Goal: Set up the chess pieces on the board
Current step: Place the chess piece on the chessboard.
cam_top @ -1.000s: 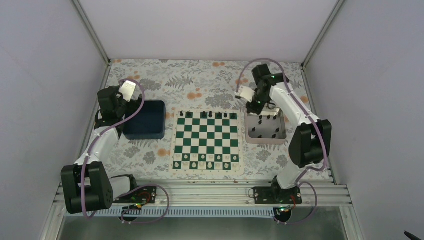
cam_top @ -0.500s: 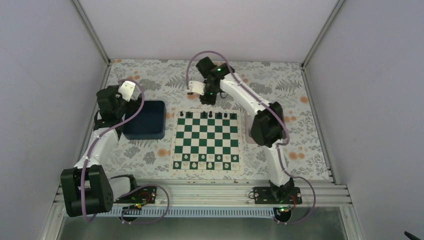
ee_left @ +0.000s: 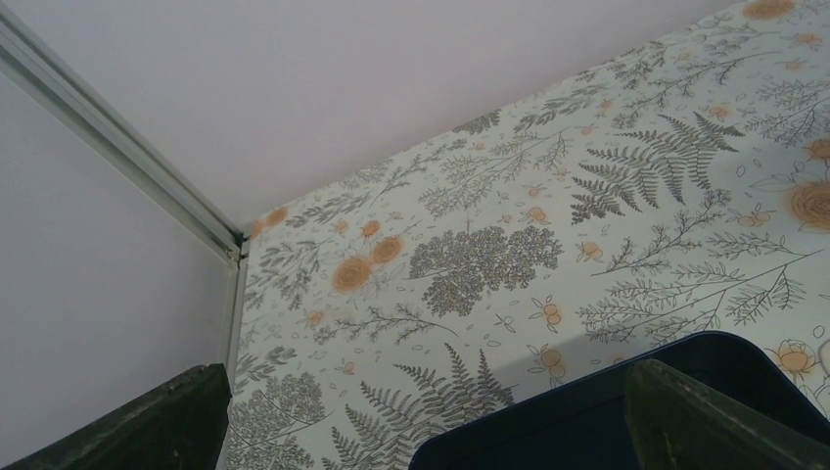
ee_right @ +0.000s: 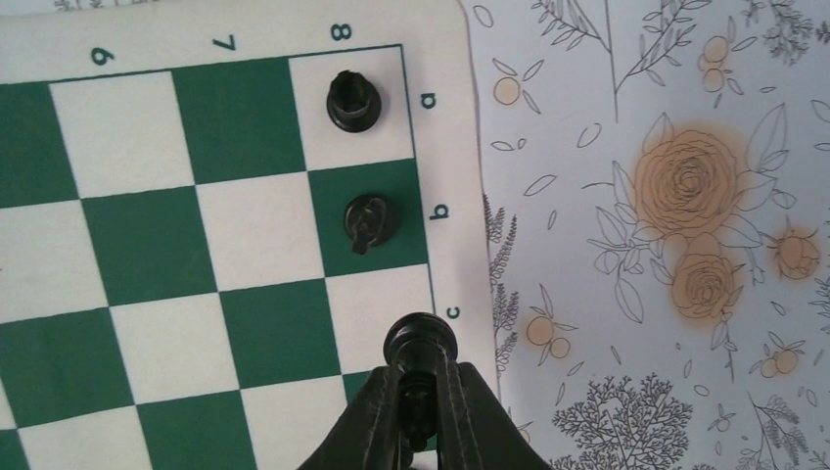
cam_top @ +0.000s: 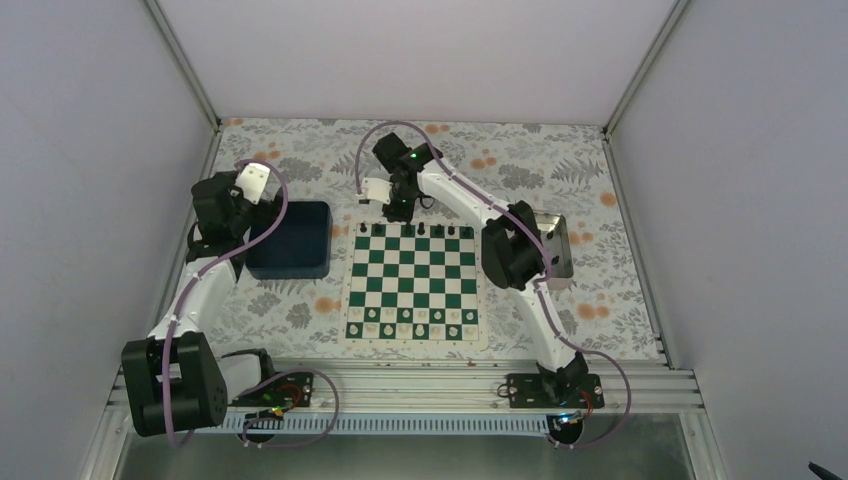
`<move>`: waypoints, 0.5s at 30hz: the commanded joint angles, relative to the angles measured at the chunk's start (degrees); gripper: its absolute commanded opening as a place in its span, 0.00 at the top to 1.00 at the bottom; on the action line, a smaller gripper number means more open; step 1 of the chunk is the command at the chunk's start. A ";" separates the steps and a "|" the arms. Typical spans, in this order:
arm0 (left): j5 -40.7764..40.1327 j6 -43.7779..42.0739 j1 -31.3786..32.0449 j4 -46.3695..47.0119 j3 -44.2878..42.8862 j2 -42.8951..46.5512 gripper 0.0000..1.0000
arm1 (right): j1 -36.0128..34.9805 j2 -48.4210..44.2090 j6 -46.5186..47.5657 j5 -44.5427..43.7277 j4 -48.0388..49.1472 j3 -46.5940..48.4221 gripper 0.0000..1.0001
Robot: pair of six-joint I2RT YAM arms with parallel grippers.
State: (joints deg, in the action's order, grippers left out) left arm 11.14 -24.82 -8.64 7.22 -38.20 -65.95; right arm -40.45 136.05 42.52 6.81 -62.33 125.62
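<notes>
The green and white board (cam_top: 412, 283) lies mid-table. Several black chess pieces (cam_top: 421, 231) stand along its far row; cream pieces line the near rows. My right gripper (cam_top: 396, 208) hangs over the board's far left end, shut on a black chess piece (ee_right: 421, 345). In the right wrist view that piece hangs base first over the board's edge by the letter c, next to two black pieces (ee_right: 353, 101) (ee_right: 369, 219) standing on the a and b squares. My left gripper (cam_top: 228, 207) is open and empty over the far left rim of the dark blue bin (ee_left: 587, 421).
The dark blue bin (cam_top: 291, 239) stands left of the board. The silver metal tray (cam_top: 557, 250) stands right of the board, partly hidden behind my right arm. White enclosure walls close in the floral table on three sides.
My right arm has swung left from above the silver tray to the board's far left end, carrying a black piece. The left arm has barely moved.
</notes>
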 commanded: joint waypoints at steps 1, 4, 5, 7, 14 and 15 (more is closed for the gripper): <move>1.51 0.56 -0.50 1.39 0.58 1.11 0.00 | -0.25 1.45 -1.22 0.10 2.01 -0.33 0.91; 1.86 0.73 -0.66 1.32 0.58 1.09 0.00 | -0.25 2.53 -0.89 -0.08 1.50 0.15 0.91; 2.01 0.74 -0.75 1.30 0.56 1.02 0.00 | -0.25 2.86 -0.73 -0.10 1.23 0.39 0.91; 2.05 0.77 -0.76 1.30 0.55 0.92 0.00 | -0.31 3.21 -0.44 0.25 0.59 0.41 0.91; 2.22 0.84 -0.93 1.48 0.64 0.68 0.00 | -0.42 3.73 -0.01 0.62 -0.37 -0.39 0.91; 2.22 0.80 -0.94 1.52 0.65 0.65 0.00 | -0.42 3.75 0.12 0.73 -0.39 -0.53 0.91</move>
State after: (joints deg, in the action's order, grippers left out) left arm 11.92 -24.77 -9.26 7.25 -38.11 -65.82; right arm -40.45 139.17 42.33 6.79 -62.22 125.62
